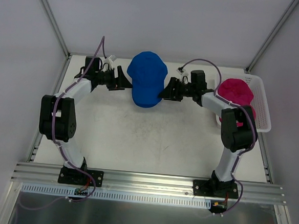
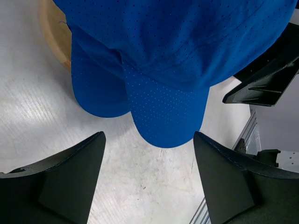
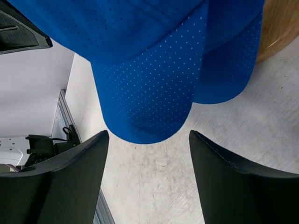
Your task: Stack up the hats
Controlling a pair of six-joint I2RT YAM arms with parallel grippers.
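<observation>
White tabletop (image 1: 153, 138) inside pale walls, with both claws flanking a royal blue fabric baseball cap (image 1: 147, 83).

The blue cap sat at the far middle of the tabletop, its curved brim pointing toward the arm bases, and the wrist cameras showed it resting over a light orange-brown round wooden object (image 2: 53, 35). The left claw (image 1: 123, 82) stood just left of the blue cap and the right claw (image 1: 164, 90) just right of it, both pointing at it. In each wrist view the black fingers were spread wide with bare tabletop between them; the blue fabric hung just beyond the fingertips, gripped by neither. Well to the right of the blue cap, a magenta pink fabric cap (image 1: 234, 90) lay in a white slotted plastic tray (image 1: 262, 107), partly hidden by the right arm.
</observation>
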